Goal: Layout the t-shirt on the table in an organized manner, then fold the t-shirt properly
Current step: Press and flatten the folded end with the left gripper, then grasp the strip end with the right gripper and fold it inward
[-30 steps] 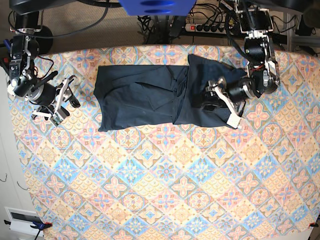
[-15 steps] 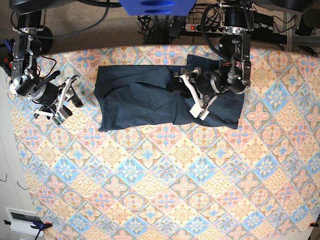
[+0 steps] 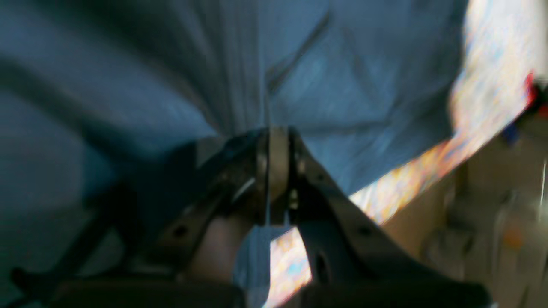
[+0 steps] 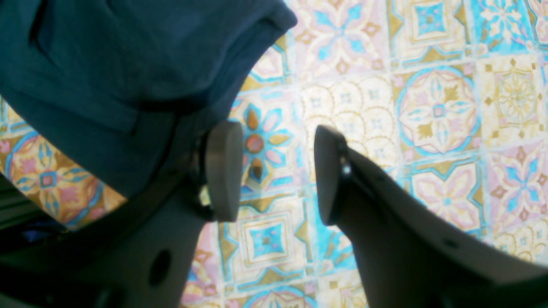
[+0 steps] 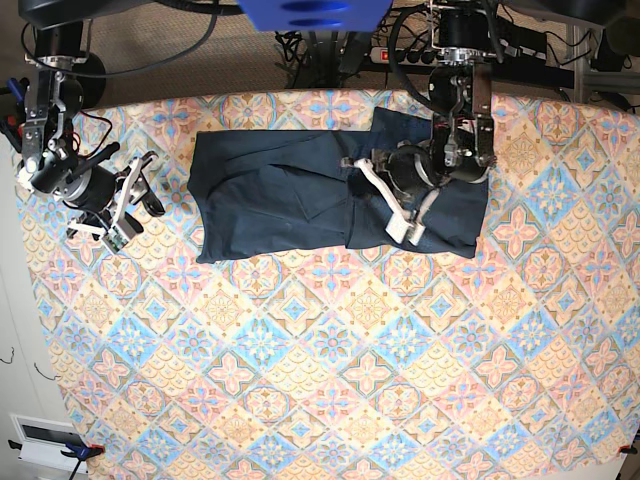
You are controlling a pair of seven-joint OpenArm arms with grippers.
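Note:
The dark navy t-shirt (image 5: 280, 190) lies spread across the far middle of the patterned table (image 5: 330, 350), with its right part folded over. My left gripper (image 5: 395, 195) is above the shirt's right half. In the left wrist view the left gripper (image 3: 274, 132) has its jaws pressed together, and creases in the blue t-shirt (image 3: 364, 85) fan out from its tips. My right gripper (image 5: 125, 205) sits at the table's left side, clear of the shirt. In the right wrist view the right gripper (image 4: 274, 171) is open over bare table (image 4: 428, 107), beside a t-shirt (image 4: 107, 64) edge.
A power strip with cables (image 5: 420, 52) runs behind the table's far edge. A blue part (image 5: 315, 12) hangs at the top centre. A white box (image 5: 45, 440) sits off the table's near left corner. The table's left edge is close to the right arm.
My left arm swung left across the shirt from its right part toward the middle, and its jaws closed. The right arm barely moved.

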